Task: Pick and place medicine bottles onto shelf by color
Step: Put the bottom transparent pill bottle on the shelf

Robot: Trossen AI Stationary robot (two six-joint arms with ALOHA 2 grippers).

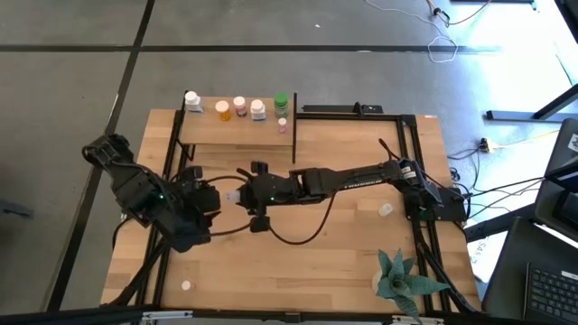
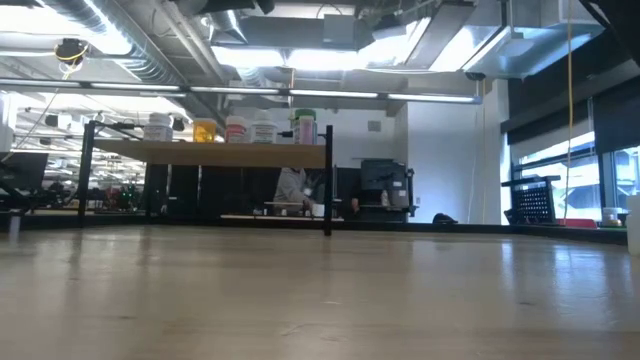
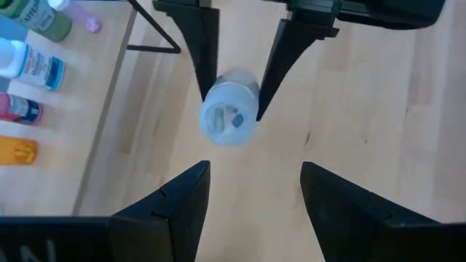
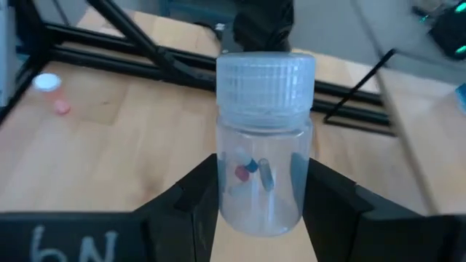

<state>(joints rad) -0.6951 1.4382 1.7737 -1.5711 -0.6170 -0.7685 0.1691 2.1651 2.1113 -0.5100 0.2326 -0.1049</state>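
Note:
A clear medicine bottle with a ribbed translucent cap and a few pills inside hangs over the table's middle. My right gripper is shut on it. My left gripper stands open just left of it, facing the bottle's round end, with nothing between its fingers. The shelf stands at the far left on thin black posts. It carries white, orange, pink, white, green and small pink bottles. Neither gripper shows in the low view. My right gripper pinches the clear bottle's body, below the cap, between its two fingers. The fingers come from the table's right, slanting a little downward. The bottle lies along them, its cap end sticking out past the fingertips toward my left gripper, clear of the table.
A small pink bottle with a white cap lies near the front left of the table. Another pale bottle lies at the right. A green spiky plant stands at the front right, and black frame bars run along the far side.

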